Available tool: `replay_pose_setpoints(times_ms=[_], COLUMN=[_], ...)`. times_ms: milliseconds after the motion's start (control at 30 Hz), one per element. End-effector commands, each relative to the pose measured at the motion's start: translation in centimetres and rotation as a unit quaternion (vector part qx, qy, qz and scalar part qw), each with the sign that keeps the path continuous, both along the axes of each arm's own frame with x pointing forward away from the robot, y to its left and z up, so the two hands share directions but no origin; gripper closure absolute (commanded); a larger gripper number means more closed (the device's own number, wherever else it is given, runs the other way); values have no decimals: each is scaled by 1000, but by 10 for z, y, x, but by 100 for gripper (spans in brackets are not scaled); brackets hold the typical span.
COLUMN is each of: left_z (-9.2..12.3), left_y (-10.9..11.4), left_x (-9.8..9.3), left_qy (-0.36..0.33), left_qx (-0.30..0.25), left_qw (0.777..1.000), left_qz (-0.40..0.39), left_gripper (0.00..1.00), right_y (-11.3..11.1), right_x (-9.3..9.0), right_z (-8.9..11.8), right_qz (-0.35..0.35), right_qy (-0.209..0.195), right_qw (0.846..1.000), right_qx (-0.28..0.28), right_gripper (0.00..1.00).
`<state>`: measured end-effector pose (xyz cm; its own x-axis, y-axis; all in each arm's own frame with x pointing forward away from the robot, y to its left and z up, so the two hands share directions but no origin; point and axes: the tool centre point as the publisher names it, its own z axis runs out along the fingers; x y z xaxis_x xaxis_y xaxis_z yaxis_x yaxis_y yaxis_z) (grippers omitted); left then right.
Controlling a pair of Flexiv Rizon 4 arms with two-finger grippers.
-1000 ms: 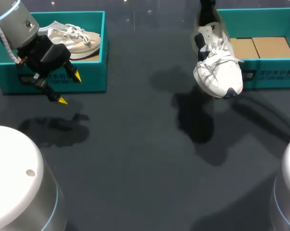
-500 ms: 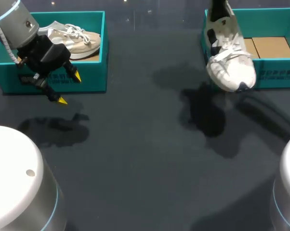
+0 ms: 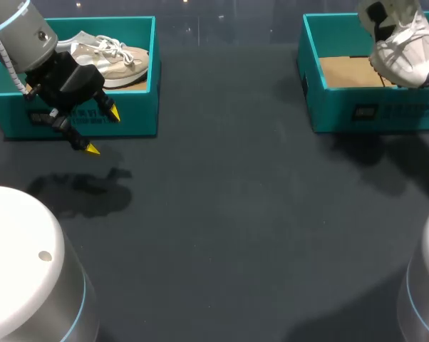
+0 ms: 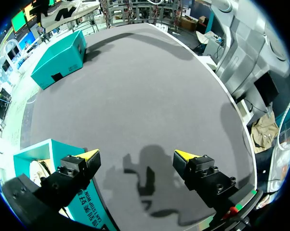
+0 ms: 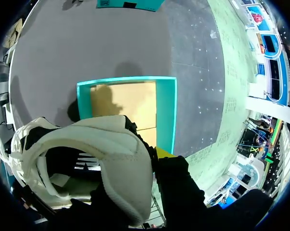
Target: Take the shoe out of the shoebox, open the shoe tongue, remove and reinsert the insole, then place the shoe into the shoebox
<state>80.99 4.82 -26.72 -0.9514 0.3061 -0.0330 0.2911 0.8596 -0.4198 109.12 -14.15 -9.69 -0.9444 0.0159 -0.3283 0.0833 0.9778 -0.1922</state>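
The white shoe point(image 3: 403, 43) had travelled from in front of the shoebox point(image 3: 375, 114) to above its open top, the right gripper point(image 5: 153, 152) clamped on its collar, seemingly to lower it in, while the left gripper point(image 3: 102, 132) waited far from that box, fingers apart.

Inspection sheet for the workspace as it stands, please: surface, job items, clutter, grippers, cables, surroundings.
Surface: dark table, bare in the middle, only shadows on it.
Job's things: white shoe hangs over the right shoebox, apparently not set down; the box's cardboard floor shows beneath it. Beige shoe lies in the left shoebox.
Clutter: nothing seen.
Grippers: left gripper open and empty, in front of the left shoebox; right gripper shut on the white shoe at its heel collar, one yellow tip showing.
Cables: one cable runs along the left arm's wrist.
Surroundings: nothing seen reaching over the table.
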Motion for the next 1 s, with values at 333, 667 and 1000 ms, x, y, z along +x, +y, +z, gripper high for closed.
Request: replay_pose_setpoints(times_ms=[333, 667, 1000], left_z=[1, 1, 1], left_y=[0, 0, 0], left_x=[-1, -1, -1], left_qy=[0, 0, 0], left_qx=[1, 1, 1], left_qw=[1000, 1000, 1000], left_qz=[0, 0, 0], left_gripper=[0, 0, 0], right_y=[-3, -63, -117], right_x=[6, 60, 22], right_z=[1, -4, -19], right_qz=[2, -13, -321], right_qy=[5, -25, -54], right_qw=[1000, 1000, 945], right_qx=[8, -5, 26], right_gripper=[100, 100, 100])
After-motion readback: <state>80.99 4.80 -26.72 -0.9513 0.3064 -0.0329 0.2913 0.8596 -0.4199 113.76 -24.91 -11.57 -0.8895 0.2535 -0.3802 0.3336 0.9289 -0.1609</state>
